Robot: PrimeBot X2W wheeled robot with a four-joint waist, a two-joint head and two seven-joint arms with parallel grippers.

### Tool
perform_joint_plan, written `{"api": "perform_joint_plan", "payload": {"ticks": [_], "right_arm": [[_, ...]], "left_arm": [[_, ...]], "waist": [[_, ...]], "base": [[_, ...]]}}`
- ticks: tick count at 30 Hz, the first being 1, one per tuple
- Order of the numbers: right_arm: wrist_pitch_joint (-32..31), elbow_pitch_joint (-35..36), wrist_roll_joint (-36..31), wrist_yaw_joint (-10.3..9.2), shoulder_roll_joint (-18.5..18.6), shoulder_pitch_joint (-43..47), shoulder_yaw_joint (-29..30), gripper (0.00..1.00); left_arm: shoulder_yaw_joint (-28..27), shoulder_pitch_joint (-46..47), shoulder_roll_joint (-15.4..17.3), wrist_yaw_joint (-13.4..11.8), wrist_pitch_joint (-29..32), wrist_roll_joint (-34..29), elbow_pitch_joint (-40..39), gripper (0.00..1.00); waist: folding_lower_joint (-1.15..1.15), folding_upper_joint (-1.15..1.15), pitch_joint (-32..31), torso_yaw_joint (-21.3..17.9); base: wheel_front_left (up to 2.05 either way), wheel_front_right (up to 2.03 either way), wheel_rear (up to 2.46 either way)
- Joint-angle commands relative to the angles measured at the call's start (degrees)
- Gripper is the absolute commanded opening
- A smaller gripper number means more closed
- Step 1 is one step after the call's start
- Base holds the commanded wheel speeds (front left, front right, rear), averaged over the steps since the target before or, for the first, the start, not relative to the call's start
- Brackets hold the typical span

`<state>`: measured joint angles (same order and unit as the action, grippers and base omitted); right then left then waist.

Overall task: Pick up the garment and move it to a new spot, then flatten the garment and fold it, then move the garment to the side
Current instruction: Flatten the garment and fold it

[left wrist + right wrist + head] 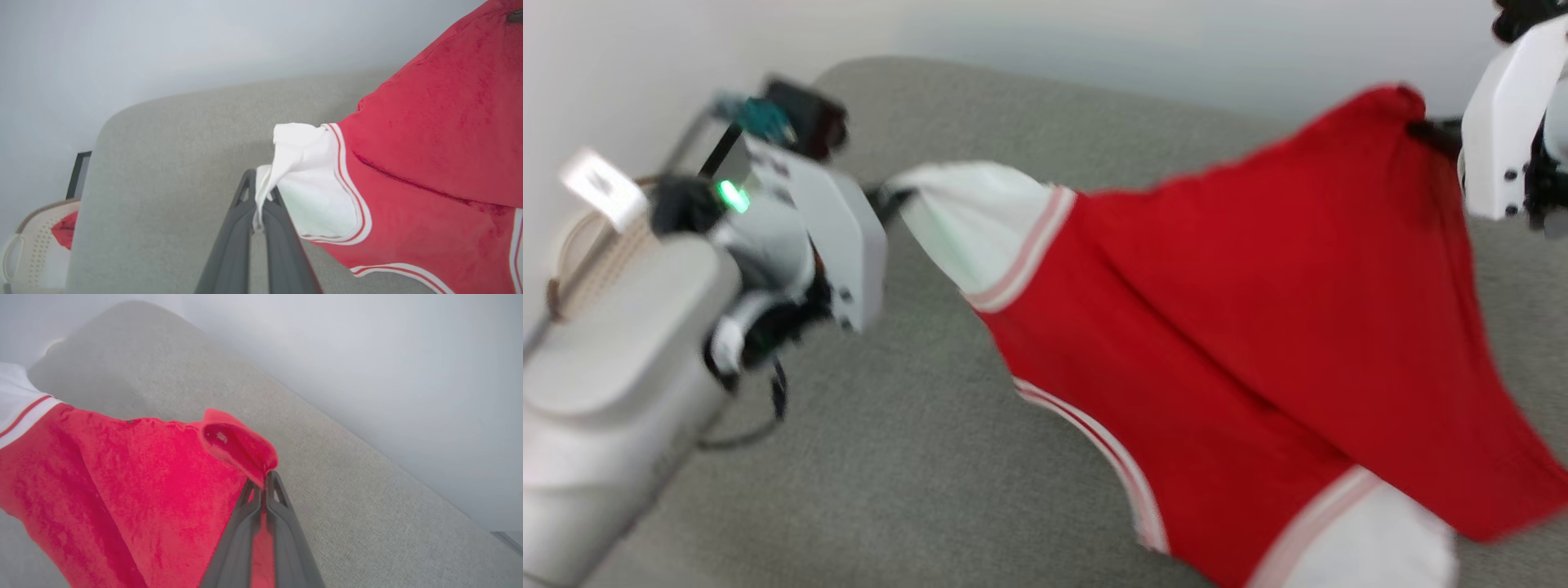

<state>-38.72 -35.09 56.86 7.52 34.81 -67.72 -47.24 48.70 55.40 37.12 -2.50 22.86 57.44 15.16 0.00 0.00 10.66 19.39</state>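
1. Off the rounded left corner of the grey seat pad (171,155): a beige perforated basket (36,241), stiff-walled with a curved rim, holding a bunched red cloth (65,234).
2. Over the middle of the pad: the garment (1258,286), stretched taut between both grippers and draping down towards the near edge. Cannot tell whether its lowest part touches the pad.
3. Looks soft and slightly fuzzy in the red body, with smoother white sleeves and red-white striped trim at the seams.
4. Left gripper (259,192): long dark tapered fingers clenched on the gathered end of a white sleeve.
5. Right gripper (265,479): fingers pressed together on a folded red edge, with cloth pinched between them.
6. Pad surface: coarse woven grey fabric, flat, with a rounded corner; behind its far edge, a plain pale wall (408,375).
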Motion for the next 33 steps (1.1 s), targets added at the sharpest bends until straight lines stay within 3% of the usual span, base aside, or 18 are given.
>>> {"api": "perform_joint_plan", "payload": {"ticks": [1, 11, 21, 33], "right_arm": [[1.24, 0.04, -0.25, -0.06, -0.41, -0.83, 0.5, 0.0], [14.05, -5.41, -6.29, -0.06, -5.57, -7.26, 3.93, 0.0], [25.04, -12.1, -11.98, -0.06, -11.95, -13.27, 7.24, 0.0], [30.18, -16.57, -15.41, -0.06, -14.66, -18.27, 8.16, 0.0]], "left_arm": [[-0.2, 1.58, 0.38, 0.33, 0.33, -0.8, 0.42, 0.0], [-0.97, 18.4, -0.48, 4.13, 1.74, -6.43, 10.91, 0.0], [-1.06, 32.72, -4.71, 6.53, -4.2, -11.94, 23.64, 0.0], [-1.2, 43.37, -8.32, 9.03, -12.51, -13.95, 36.84, 0.0]], "waist": [[0.0, 0.0, -3.71, -3.55], [0.0, 0.0, -8.82, -8.89], [0.0, 0.0, -11.21, -12.3], [0.0, 0.0, -7.49, -14.1]], "base": [[0.0, 0.0, 0.0], [0.0, 0.0, 0.0], [0.0, 0.0, 0.0], [0.0, 0.0, 0.0]]}}
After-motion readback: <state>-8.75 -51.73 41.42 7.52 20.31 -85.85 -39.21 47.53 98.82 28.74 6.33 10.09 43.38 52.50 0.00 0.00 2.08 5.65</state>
